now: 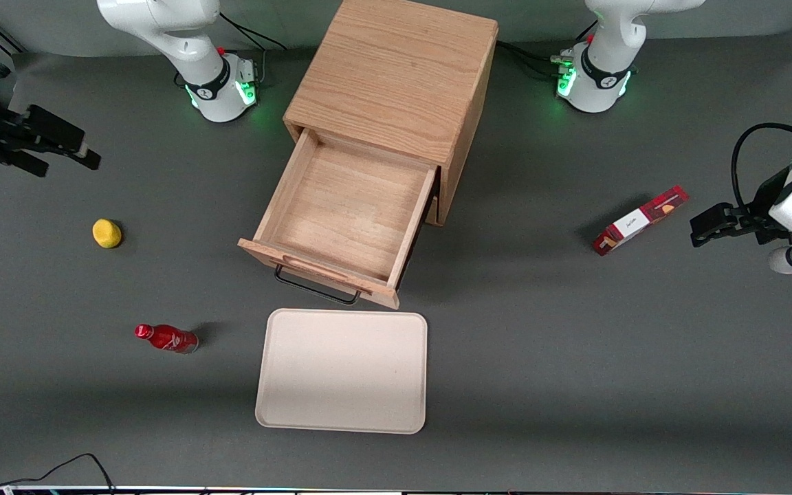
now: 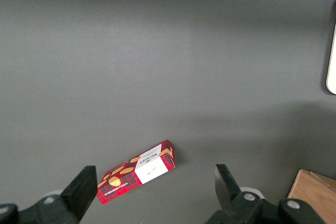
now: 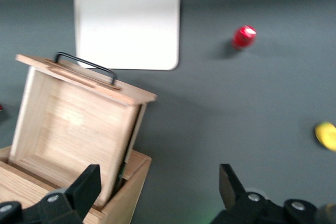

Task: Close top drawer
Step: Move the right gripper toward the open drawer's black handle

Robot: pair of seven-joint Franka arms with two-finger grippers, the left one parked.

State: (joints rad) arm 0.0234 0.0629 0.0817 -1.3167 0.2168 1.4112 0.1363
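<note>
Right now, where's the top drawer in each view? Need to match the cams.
Front view: top drawer pulled out of the cabinet, empty, black handle just above the tray. The gripper hangs open at the working arm's end, far from it.
Right wrist view: top drawer open, handle next to the tray.
Left wrist view: drawer not in it.
Shared landmark: the tray.

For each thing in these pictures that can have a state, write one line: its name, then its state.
top drawer: pulled out, empty
gripper: open, above the table toward the working arm's end, holding nothing
tray: flat, empty
red bottle: standing upright
snack box: lying flat, closed
</note>
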